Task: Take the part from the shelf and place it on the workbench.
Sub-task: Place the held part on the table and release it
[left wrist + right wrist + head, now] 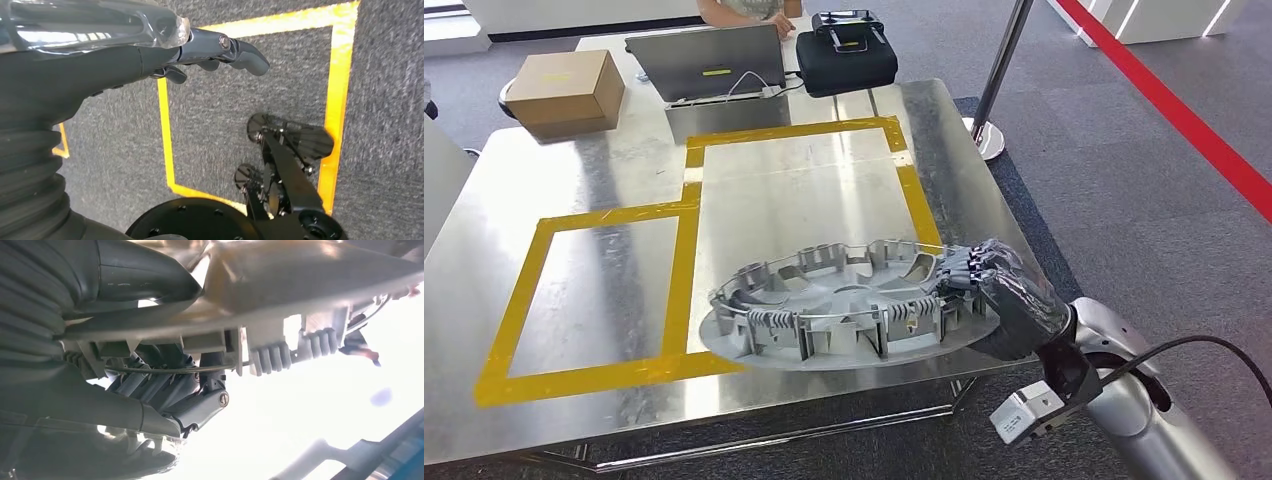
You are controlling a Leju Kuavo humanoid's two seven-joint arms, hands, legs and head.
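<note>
The part (844, 310) is a round grey hubcap-like disc with ribbed clips around its rim, held just over the near right side of the metal workbench (594, 190). My right hand (999, 290) grips its right edge, fingers over the rim and thumb beneath. In the right wrist view the part's rim (280, 295) runs across the hand (165, 390), clamped between thumb and fingers. My left hand (150, 50) hangs over grey carpet, fingers loosely extended and holding nothing.
Yellow tape (684, 230) marks two rectangles on the workbench. At the far edge stand a cardboard box (566, 92), a laptop (707, 62) and a black case (846, 58), with a person behind. A metal post (999, 75) rises at the right.
</note>
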